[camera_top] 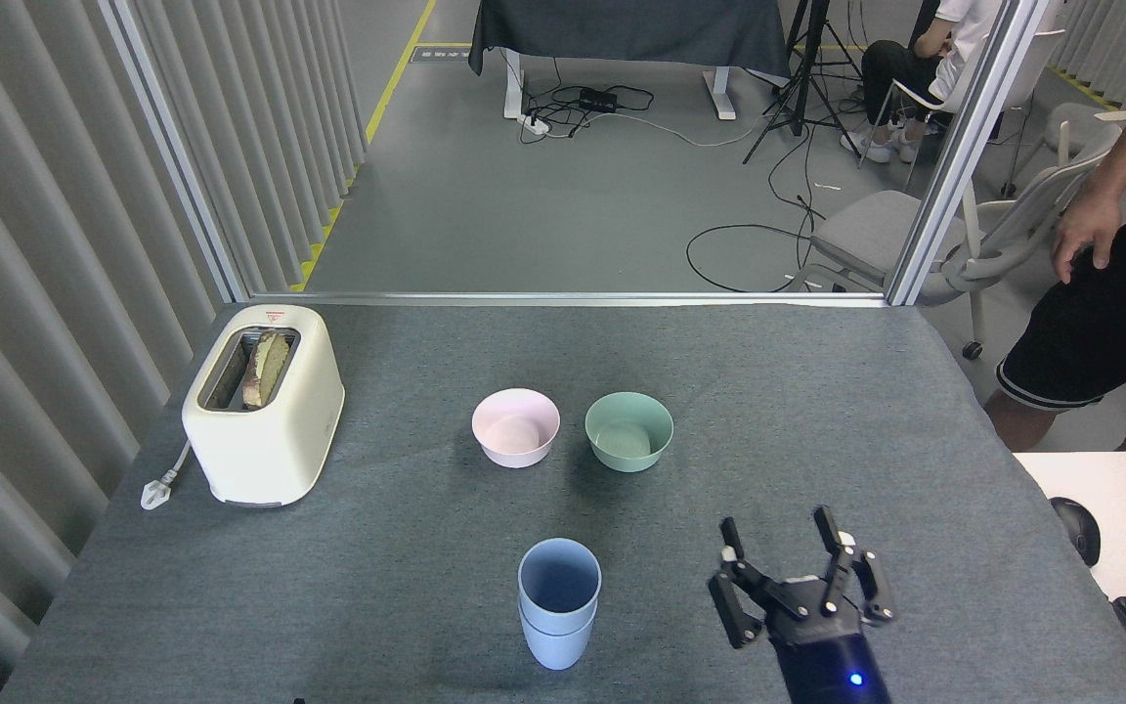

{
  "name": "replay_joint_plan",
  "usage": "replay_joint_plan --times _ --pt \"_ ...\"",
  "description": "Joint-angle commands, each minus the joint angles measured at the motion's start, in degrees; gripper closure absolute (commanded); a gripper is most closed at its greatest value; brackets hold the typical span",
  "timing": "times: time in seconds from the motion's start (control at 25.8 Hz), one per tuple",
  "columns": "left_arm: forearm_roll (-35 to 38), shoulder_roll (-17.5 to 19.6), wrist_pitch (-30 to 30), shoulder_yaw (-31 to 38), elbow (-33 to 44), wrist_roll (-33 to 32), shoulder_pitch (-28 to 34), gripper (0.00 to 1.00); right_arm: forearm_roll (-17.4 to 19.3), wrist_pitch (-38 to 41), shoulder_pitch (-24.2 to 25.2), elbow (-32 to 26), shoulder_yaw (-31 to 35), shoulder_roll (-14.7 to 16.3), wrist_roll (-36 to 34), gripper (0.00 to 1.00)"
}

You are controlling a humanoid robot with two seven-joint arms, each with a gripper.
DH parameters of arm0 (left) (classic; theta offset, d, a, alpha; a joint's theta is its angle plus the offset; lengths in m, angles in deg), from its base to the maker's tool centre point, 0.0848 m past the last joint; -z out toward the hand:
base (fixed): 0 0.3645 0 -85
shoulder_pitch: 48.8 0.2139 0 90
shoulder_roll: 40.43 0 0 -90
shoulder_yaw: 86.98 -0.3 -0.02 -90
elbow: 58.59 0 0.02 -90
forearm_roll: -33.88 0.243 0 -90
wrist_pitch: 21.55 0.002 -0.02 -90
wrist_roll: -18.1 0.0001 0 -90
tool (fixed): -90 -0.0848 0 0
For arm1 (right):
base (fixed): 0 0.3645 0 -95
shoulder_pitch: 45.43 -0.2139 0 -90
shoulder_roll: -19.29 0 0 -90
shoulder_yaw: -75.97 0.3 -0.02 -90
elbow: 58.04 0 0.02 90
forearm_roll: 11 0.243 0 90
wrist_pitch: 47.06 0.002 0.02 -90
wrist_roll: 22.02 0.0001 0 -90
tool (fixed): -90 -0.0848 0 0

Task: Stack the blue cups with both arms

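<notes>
cups: two pale periwinkle-blue tapered plastic tumblers (559, 601), nested one inside the other, upright, lower centre of frame | tool: black multi-fingered right gripper (786, 565), lower right, fingers spread wide, holding nothing, well apart from cups | behind: pink bowl (515, 426), mint-green bowl (628, 430), mid-frame | left gripper: unseen

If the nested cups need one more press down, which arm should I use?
Right, probably. The right gripper is the only one in view, open and empty, just right of the stacked blue cups with bare table between them. The left arm is out of view, so its reach can't be judged.
</notes>
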Motion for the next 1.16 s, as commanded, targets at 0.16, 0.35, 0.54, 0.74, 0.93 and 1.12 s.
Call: replay_joint_plan --times 0.16,0.35,0.54,0.74,0.93,1.12 --pt "-1.05 0.0 -0.04 0.3 -0.06 -0.27 -1.71 0.0 3.45 4.34 15.97 1.66 9.8 3.06 -6.0 0.0" --pt "-1.14 0.0 0.23 1.79 -0.24 -0.35 -1.8 0.0 3.36 3.64 20.72 1.75 9.18 2.18 -7.58 0.0" --pt "-1.14 -0.7 0.23 4.87 -1.29 -0.35 -1.8 0.0 3.36 3.82 20.81 1.75 8.66 2.09 -7.58 0.0" --pt "-1.05 -0.7 0.23 5.75 -1.03 -0.09 -1.8 0.0 3.45 3.81 20.81 1.75 8.3 2.18 -7.58 0.0" --pt "-1.05 -0.7 0.23 5.84 -1.03 -0.09 -1.8 0.0 3.8 3.9 20.81 1.75 8.39 2.18 -7.14 0.0" --pt "-1.05 -0.7 0.23 5.84 -1.12 -0.09 -1.89 0.0 3.97 3.81 20.81 1.75 8.57 2.18 -7.05 0.0"
